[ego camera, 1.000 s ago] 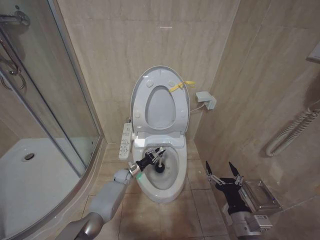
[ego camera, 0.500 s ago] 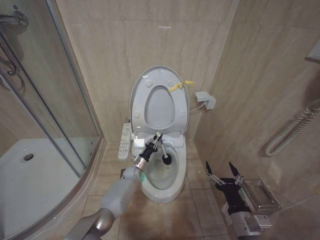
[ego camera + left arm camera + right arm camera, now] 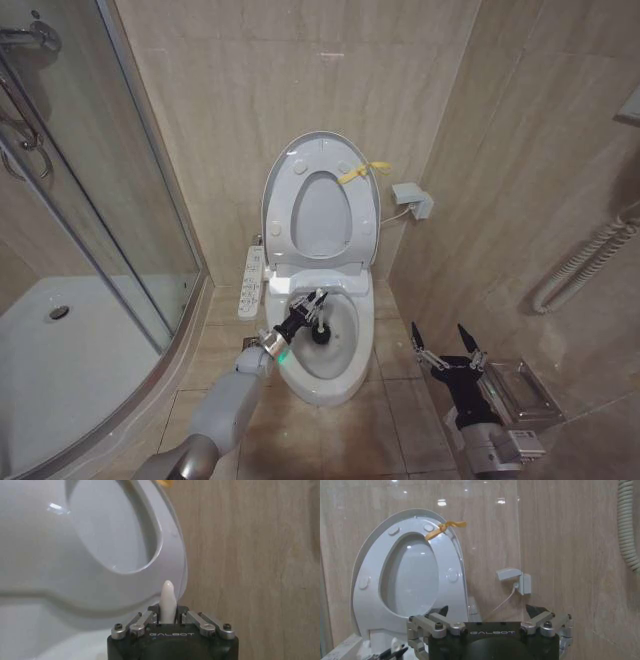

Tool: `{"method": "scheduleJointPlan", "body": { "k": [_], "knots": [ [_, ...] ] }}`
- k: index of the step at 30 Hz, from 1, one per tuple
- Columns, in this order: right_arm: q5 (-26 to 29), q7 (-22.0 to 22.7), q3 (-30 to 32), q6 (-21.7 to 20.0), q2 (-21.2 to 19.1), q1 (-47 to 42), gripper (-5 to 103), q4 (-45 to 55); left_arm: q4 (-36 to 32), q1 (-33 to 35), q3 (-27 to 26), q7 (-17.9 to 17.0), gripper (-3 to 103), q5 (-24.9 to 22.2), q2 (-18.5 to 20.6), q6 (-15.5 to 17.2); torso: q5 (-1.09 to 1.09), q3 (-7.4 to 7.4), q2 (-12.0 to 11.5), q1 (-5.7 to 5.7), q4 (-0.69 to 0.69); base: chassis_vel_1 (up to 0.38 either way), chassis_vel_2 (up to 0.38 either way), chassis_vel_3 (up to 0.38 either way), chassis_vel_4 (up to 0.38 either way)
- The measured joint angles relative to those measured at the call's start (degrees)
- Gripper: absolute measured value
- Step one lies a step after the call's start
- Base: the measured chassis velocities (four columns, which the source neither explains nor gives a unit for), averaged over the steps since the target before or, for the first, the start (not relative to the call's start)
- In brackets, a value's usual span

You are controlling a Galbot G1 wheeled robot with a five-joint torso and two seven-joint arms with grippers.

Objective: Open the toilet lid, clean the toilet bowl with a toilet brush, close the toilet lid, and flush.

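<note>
Pinching the thin white handle of the toilet brush (image 3: 318, 322), the left claw (image 3: 308, 308) sits over the back part of the toilet bowl (image 3: 345, 375), near its rear rim; half a second ago it was a little higher and nearer the hinge, and it has since dropped slightly and drawn back toward the bowl's left rim, with the forearm lying lower across the floor tiles. The dark brush head is down inside the bowl just right of the claw, a little nearer the bowl's front and left than before. In the left wrist view the fingers (image 3: 131, 626) are pressed against the handle (image 3: 167, 600), whose rounded tip pokes up between them; the brush head itself is hidden behind the claw body there. The toilet lid (image 3: 283, 165) stands upright against the wall with the ring seat (image 3: 322, 212) folded against it, and the yellow strap (image 3: 362, 171) hangs at its upper right edge, all unchanged. The control panel (image 3: 250, 283) runs along the bowl's left side. The right claw (image 3: 447, 345) hovers with its fingers spread over the floor at the bowl's right, in the same place as before; the right wrist view shows its fingers (image 3: 434, 624) apart, with the bowl cut off at the lower corner. Water at the bottom of the bowl is hard to make out.
</note>
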Motion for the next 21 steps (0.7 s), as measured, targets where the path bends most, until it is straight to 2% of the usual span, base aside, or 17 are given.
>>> {"method": "scheduleJointPlan", "body": {
  "k": [2, 8, 10, 17, 19, 20, 21],
  "knots": [
    [0.0, 0.0, 0.0, 0.0, 0.0, 0.0, 100, 0.0, -0.2, -0.2, 0.0, -0.5, 22, -0.7, -0.4, -0.2, -0.01, 0.00, 0.0, 0.00, 0.00, 0.000, 0.000, 0.000, 0.000],
    [0.0, 0.0, 0.0, 0.0, 0.0, 0.0, 100, 0.0, -1.0, -0.5, 1.0, -2.1, 22, -8.7, -2.0, -0.7, 0.00, 0.00, 0.0, 0.00, 0.01, 0.000, 0.000, 0.000, 0.000],
    [0.0, 0.0, 0.0, 0.0, 0.0, 0.0, 100, 0.0, -0.3, -0.5, 0.6, -2.0, 22, -9.4, -2.5, -1.4, 0.00, 0.00, 0.0, 0.00, 0.01, 0.000, 0.000, 0.000, 0.000],
    [0.0, 0.0, 0.0, 0.0, 0.0, 0.0, 100, 0.0, 3.7, 0.5, -1.8, -0.9, 22, -9.2, -3.5, -3.2, 0.00, -0.01, 0.0, 0.00, 0.04, 0.000, 0.000, 0.000, 0.000],
    [0.0, 0.0, 0.0, 0.0, 0.0, 0.0, 100, 0.0, 4.2, 1.1, -3.9, -1.0, 22, -5.1, -3.5, -3.5, 0.00, -0.02, 0.0, -0.01, 0.02, 0.000, 0.000, 0.000, 0.000],
    [0.0, 0.0, 0.0, 0.0, 0.0, 0.0, 100, 0.0, 4.2, 1.1, -3.9, -1.0, 22, -5.1, -3.5, -3.5, 0.00, -0.02, 0.0, -0.01, 0.02, 0.000, 0.000, 0.000, 0.000],
    [0.0, 0.0, 0.0, 0.0, 0.0, 0.0, 100, 0.0, 4.2, 1.2, -4.9, -1.0, 22, -2.0, -3.2, -3.7, 0.01, -0.02, 0.0, -0.01, 0.02, 0.000, 0.000, 0.000, 0.000]
  ]
}}
